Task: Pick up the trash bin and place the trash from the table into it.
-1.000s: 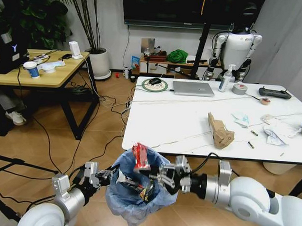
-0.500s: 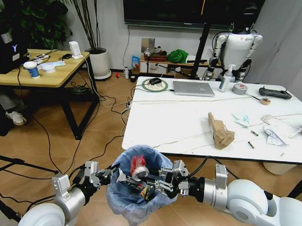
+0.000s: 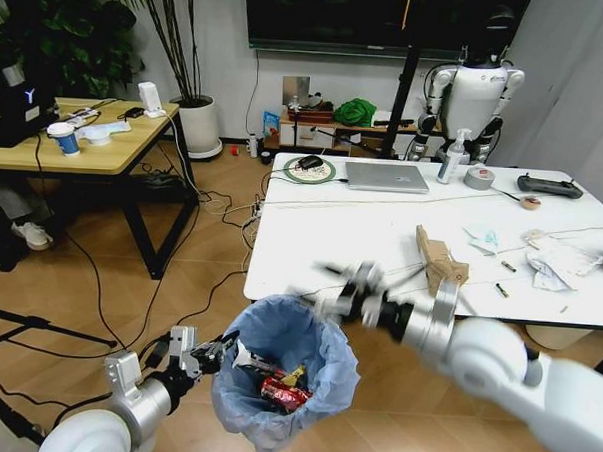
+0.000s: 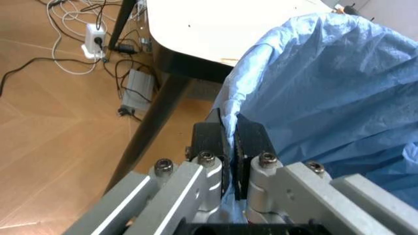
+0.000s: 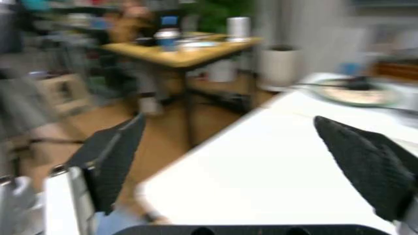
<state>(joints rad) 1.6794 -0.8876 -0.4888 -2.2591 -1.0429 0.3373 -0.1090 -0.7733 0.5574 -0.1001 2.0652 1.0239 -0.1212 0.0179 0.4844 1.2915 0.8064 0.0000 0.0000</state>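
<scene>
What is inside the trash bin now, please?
Inside the bin lie a crushed red can, a yellow wrapper and a white scrap. Anything beneath them is hidden by the blue bag.

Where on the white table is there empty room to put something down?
The table is bare across its near-left part, from the left edge to the crumpled brown paper bag, below the laptop. The right gripper, open, hangs over the near edge. The far right is crowded: white crumpled papers, tape roll and scraps.
</scene>
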